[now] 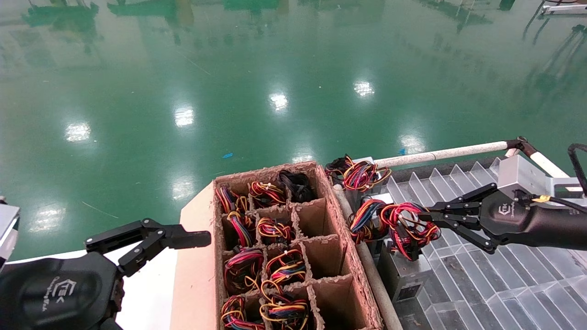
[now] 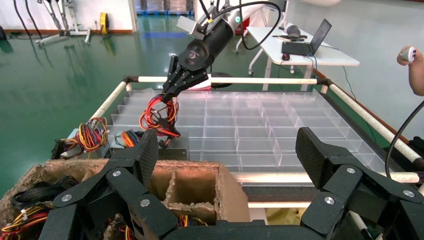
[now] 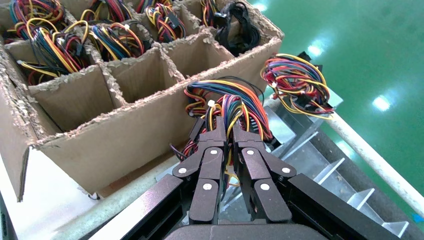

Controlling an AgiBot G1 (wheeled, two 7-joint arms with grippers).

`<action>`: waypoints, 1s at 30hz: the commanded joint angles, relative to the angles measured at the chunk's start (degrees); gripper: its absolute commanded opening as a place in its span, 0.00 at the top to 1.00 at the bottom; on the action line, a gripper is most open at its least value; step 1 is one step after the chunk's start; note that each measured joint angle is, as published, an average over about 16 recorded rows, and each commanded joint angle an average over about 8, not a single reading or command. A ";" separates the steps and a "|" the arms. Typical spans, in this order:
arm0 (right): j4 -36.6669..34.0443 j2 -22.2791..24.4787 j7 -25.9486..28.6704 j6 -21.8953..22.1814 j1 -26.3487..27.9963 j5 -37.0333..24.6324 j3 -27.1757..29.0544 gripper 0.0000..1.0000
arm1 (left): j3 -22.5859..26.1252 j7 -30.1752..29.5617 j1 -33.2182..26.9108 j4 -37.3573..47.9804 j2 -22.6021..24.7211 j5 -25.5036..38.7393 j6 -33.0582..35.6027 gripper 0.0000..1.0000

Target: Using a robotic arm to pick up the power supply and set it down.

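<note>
Power supply held by its wires over the clear tray

The right gripper (image 1: pixel 424 215) is pinched on the power supply's (image 1: pixel 403 270) wire bundle beside the cardboard box (image 1: pixel 367 293); the left gripper (image 1: pixel 202 238) is spread, idle.

Right gripper (image 1: pixel 424 215) extended leftward from silver wrist box, arm near horizontal, fingers (image 3: pixel 215 150) pinched together, wire strands caught between the tips. Left gripper (image 1: pixel 202 238) parked low and well apart from the right one, pointing right, fingers (image 2: pixel 145 150) spread wide, holding nothing. Logo visible on both gripper bodies.
</note>
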 commanded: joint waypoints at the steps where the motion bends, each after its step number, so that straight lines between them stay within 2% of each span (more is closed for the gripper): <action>1: -0.77 -0.06 -0.73 0.05 0.25 0.00 -0.27 0.00 | 0.00 0.00 0.00 0.00 0.00 0.00 0.00 0.00; 30: -0.38 -0.04 -0.55 0.15 0.14 0.01 -0.15 0.00 | 0.00 0.00 0.00 0.01 0.00 -0.01 -0.01 0.00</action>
